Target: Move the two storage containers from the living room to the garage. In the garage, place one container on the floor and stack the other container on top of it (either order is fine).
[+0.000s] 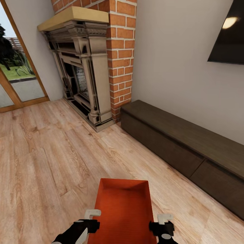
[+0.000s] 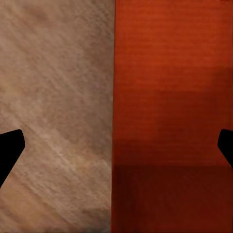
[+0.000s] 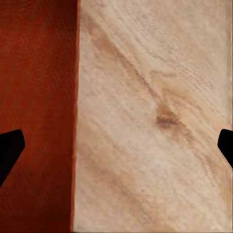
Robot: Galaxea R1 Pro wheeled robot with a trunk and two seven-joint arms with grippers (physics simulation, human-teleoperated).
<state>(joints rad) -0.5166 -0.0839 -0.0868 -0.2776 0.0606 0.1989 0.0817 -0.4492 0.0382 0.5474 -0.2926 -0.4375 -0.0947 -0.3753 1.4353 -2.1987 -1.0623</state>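
Orange-red storage container [image 1: 123, 206]: lidless rectangular bin, thin flared walls, finely ribbed; low in head view, over light wood plank floor [image 1: 44, 162]. Left gripper [image 1: 92, 217] spread, fingers astride container's left wall; right gripper [image 1: 164, 221] spread, astride right wall. Ahead: red brick chimney [image 1: 120, 51], ornate fireplace [image 1: 79, 74], long low dark wood cabinet [image 1: 183, 145], black wall TV [image 1: 228, 32], wood-framed glass door [image 1: 13, 67]. No readable writing.
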